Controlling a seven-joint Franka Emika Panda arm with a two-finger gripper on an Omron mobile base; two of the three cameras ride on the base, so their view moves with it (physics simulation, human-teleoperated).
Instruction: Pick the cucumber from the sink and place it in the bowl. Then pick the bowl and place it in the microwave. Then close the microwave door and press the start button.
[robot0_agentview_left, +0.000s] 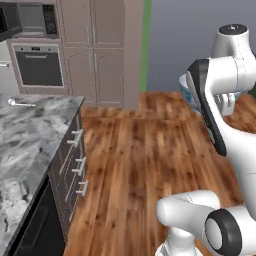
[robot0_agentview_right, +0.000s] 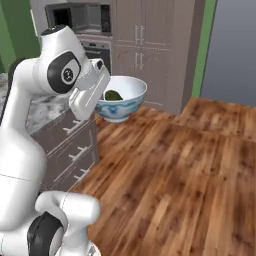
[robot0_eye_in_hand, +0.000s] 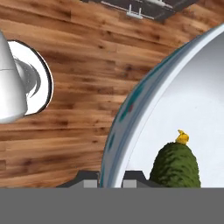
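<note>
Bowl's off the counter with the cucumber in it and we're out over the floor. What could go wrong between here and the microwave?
The tool pinches only the rim of the bowl, so the bowl could tilt or slip while it hangs over the wood floor.
The cucumber lies loose inside and may roll out if the bowl tips.
The microwave sits high above the oven, so lifting it there may strain that grip.

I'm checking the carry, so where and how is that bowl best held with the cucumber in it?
Grip the bowl by its thin rim, from above, one finger inside the wall and one outside, as the end effector does now. The body looks too wide to span, and a rim pinch keeps it upright so the cucumber stays in.
</note>
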